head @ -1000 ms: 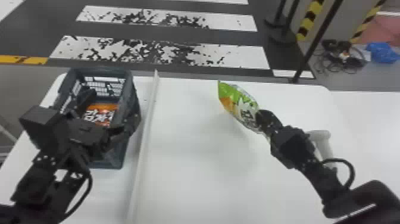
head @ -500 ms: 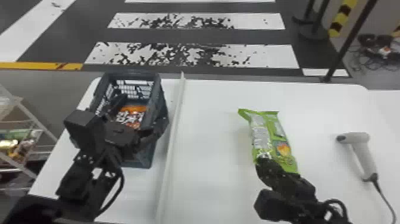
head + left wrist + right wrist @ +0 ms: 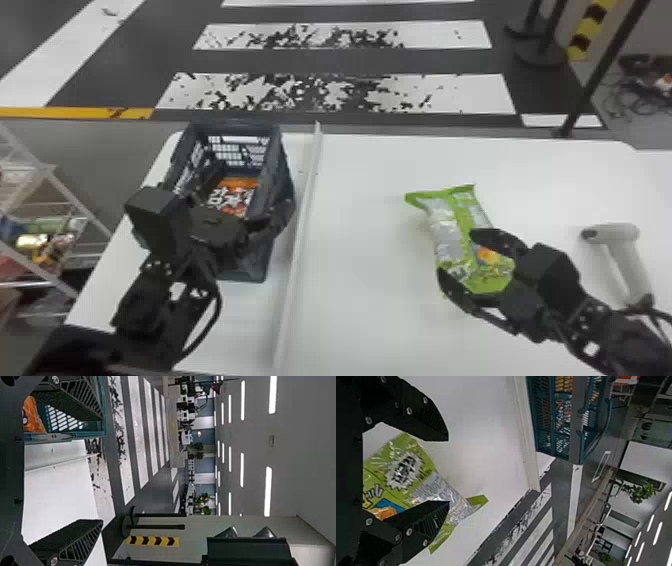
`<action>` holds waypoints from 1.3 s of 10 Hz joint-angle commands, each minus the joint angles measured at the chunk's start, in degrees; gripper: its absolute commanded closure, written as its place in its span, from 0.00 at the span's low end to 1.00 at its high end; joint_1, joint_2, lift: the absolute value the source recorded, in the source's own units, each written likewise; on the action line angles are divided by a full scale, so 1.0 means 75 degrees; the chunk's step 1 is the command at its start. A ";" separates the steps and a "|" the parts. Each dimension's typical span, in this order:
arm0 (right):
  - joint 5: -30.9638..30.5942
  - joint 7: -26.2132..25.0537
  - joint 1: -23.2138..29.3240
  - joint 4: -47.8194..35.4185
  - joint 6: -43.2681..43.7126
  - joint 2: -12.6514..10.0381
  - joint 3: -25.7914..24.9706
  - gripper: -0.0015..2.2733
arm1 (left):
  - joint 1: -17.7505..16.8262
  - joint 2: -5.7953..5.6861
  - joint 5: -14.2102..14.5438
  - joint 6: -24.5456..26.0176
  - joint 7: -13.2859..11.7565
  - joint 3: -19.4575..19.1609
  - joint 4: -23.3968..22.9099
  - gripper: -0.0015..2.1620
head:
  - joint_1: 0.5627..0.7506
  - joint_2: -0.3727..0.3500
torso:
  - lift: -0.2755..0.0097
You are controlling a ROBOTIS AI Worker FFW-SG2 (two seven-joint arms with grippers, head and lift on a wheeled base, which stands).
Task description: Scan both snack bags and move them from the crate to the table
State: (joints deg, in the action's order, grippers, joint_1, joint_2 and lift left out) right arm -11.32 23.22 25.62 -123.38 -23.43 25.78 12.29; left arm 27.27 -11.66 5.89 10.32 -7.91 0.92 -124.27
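Snack bag in green wrapping (image 3: 457, 225) lies on the white table (image 3: 360, 240), well to the right of the dark slatted crate (image 3: 282, 170), the fingers of the right gripper (image 3: 458, 254) spread on either side of its near end. Whether either finger touches the wrapping cannot be told. A second bag, orange with white lettering (image 3: 235, 195), sits inside the crate. At the crate's opening, the left gripper (image 3: 253, 186) also stands with its fingers spread wide, one over the inside of the crate and the other out past its right wall, with nothing pinched between them. Just to the right of the crate, a narrow pale strip (image 3: 300, 240) runs along the tabletop. Farthest from the crate on that same side, a white handheld scanner (image 3: 620, 237) rests on the table. To the crate's left stands a wire shelf rack (image 3: 75, 202); beyond the crate, broad white stripes (image 3: 350, 92) cross the dark floor.
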 commanded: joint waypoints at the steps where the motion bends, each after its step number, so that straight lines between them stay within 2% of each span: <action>1: 0.1474 0.0431 0.0007 -0.0037 -0.0058 -0.0203 -0.0713 0.02 | 0.0021 -0.0004 0.0000 0.0001 0.0000 -0.0006 -0.0013 0.04 | 0.70 0.63 | 0.66; 2: 0.2365 0.0876 -0.0005 -0.0049 -0.0175 -0.0367 -0.1146 0.03 | 0.0021 -0.0004 0.0000 0.0001 0.0000 -0.0006 -0.0013 0.04 | 0.70 0.63 | 0.66; 3: 0.2939 0.1028 -0.0076 -0.0037 -0.0316 -0.0508 -0.1427 0.07 | 0.0021 -0.0004 0.0000 0.0001 -0.0011 0.0006 -0.0013 0.04 | 0.70 0.63 | 0.66; 4: 0.3103 0.1028 -0.0181 -0.0025 -0.0339 -0.0648 -0.1568 0.28 | 0.0021 -0.0004 0.0000 0.0001 0.0000 0.0006 -0.0013 0.04 | 0.70 0.62 | 0.66; 5: 0.3138 0.1040 -0.0310 0.0022 -0.0339 -0.0742 -0.1580 0.72 | 0.0021 0.0007 0.0000 0.0001 0.0000 0.0006 -0.0013 0.04 | 0.70 0.62 | 0.66; 6: 0.3126 0.1052 -0.0474 0.0186 -0.0316 -0.0883 -0.1568 0.96 | 0.0021 0.0019 0.0000 -0.0022 0.0000 0.0006 -0.0013 0.04 | 0.70 0.61 | 0.66; 8: 0.3056 0.1263 -0.0919 0.0772 -0.0081 -0.0894 -0.1240 0.96 | 0.0044 0.0019 0.0000 -0.0280 0.0000 -0.0006 -0.0025 0.04 | 0.70 0.61 | 0.66; 10: 0.2974 0.1556 -0.1658 0.1838 0.0551 -0.0894 -0.0759 0.96 | 0.0126 0.0042 0.0000 -0.0304 0.0012 -0.0006 -0.0072 0.04 | 0.70 0.63 | 0.66; 12: 0.2962 0.1743 -0.2665 0.3057 0.0950 -0.0894 -0.0150 0.96 | 0.0337 0.0124 -0.0012 -0.0210 0.0059 -0.0041 -0.0201 0.04 | 0.70 0.67 | 0.66; 13: 0.2939 0.1814 -0.3240 0.3736 0.1044 -0.0894 0.0248 0.96 | 0.0501 0.0218 -0.0105 -0.0093 0.0082 -0.0041 -0.0400 0.04 | 0.70 0.68 | 0.66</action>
State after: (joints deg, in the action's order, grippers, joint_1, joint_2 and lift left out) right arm 10.82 36.81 3.87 -98.46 -16.14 19.07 12.43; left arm 30.29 -10.39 5.49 9.12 -7.28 0.63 -126.48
